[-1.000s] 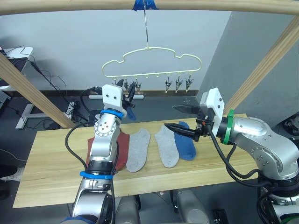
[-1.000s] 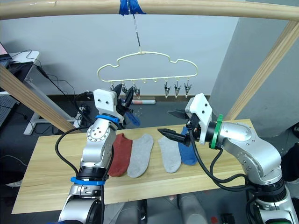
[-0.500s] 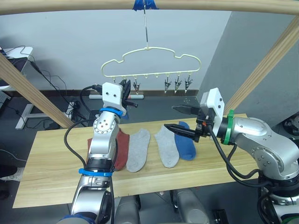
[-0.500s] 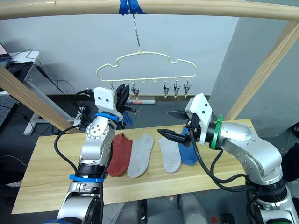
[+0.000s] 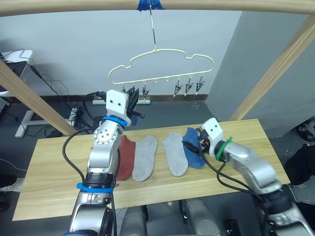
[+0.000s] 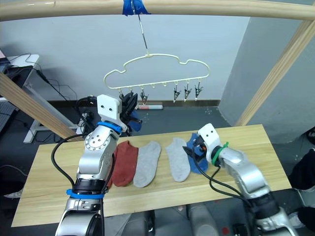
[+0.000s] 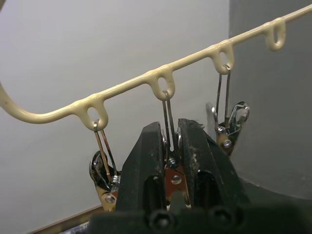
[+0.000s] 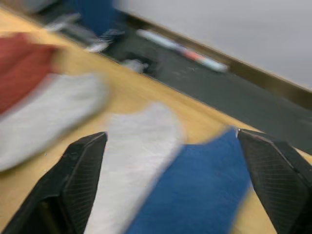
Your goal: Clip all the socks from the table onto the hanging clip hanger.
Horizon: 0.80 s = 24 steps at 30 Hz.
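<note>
The pale clip hanger point(image 5: 162, 54) hangs from the wooden rail. My left gripper point(image 7: 168, 127) is up at the hanger's left end, shut on one of its grey metal clips point(image 7: 171, 171). Behind that arm a bit of blue sock point(image 6: 134, 123) hangs down, mostly hidden. On the table point(image 5: 54, 172) lie several socks in a row: a rust-red sock point(image 5: 127, 156), two grey socks point(image 5: 146, 158) point(image 5: 175, 153) and a blue sock point(image 5: 195, 151). My right gripper point(image 8: 171, 134) is open and sits low over the table, with the blue sock point(image 8: 195, 190) and a grey sock point(image 8: 131, 161) between its fingers.
A thick wooden rail point(image 5: 74, 5) runs across the top, braced by slanted beams at the left point(image 5: 29, 96) and right point(image 5: 275, 64). Free clips point(image 5: 188, 87) hang at the hanger's right end. Cables and a desk stand on the floor at the back left.
My right arm has dropped from mid-air to the table, its open gripper now low over the blue sock. My left gripper has closed on one of the hanger's clips.
</note>
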Each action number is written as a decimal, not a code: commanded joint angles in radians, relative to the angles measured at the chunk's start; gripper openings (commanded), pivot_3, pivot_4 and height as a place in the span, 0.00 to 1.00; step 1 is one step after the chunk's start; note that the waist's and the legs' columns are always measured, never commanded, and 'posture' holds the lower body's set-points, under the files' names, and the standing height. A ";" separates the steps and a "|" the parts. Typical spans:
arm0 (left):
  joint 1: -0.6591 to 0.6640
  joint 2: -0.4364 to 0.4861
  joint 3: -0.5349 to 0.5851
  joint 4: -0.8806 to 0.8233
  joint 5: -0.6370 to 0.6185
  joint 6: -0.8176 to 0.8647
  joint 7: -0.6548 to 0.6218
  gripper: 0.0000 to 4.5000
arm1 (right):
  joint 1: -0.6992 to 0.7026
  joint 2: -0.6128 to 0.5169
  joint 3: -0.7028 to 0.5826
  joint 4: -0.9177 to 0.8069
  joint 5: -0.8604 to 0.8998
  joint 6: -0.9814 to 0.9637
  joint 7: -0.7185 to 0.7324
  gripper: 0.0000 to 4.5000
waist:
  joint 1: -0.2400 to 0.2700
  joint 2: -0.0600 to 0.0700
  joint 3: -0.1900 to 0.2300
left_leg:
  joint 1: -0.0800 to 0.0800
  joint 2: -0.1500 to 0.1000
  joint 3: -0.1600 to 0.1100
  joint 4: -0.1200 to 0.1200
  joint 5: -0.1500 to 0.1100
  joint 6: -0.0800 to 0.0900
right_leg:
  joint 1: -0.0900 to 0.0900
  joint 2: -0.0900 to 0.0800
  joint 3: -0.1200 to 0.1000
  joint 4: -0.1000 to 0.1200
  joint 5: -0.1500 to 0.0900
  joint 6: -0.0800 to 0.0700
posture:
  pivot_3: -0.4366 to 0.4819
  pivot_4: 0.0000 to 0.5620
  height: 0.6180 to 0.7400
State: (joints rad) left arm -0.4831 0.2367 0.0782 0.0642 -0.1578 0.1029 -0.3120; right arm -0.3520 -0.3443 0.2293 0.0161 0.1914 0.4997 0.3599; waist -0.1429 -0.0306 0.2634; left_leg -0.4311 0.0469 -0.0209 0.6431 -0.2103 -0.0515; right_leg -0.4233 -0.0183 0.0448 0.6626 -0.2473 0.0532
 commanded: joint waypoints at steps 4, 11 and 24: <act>0.000 0.016 0.009 -0.067 -0.033 0.038 -0.027 0.04 | -0.114 0.108 -0.046 0.401 -0.099 -0.224 -0.075 1.00 | 0.004 0.000 0.002 | 0.000 0.000 0.000 0.000 0.000 0.000 | 0.000 0.000 0.000 -0.001 0.000 0.000 | 0.25 0.50 1.00; 0.006 0.022 0.018 -0.084 -0.063 0.071 -0.045 0.04 | -0.189 0.170 -0.101 0.625 -0.104 -0.258 -0.076 0.79 | 0.005 0.001 0.002 | 0.000 0.000 0.000 -0.001 0.000 0.000 | 0.000 0.000 0.000 -0.001 0.000 0.000 | 0.27 0.50 1.00; -0.013 0.070 0.076 -0.163 -0.266 0.238 -0.159 0.04 | -0.151 0.142 -0.023 0.367 -0.191 -0.330 -0.001 0.00 | 0.006 0.002 0.003 | 0.000 0.000 0.000 0.000 0.000 0.000 | 0.000 0.000 0.000 0.000 0.000 0.000 | 0.28 0.49 1.00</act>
State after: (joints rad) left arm -0.4790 0.2971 0.1354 -0.0430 -0.3793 0.3208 -0.4522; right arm -0.4981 -0.1819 0.1734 0.5042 0.0452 0.2179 0.3280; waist -0.1368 -0.0288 0.2664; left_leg -0.4316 0.0469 -0.0209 0.6427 -0.2104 -0.0516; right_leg -0.4231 -0.0185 0.0449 0.6625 -0.2473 0.0532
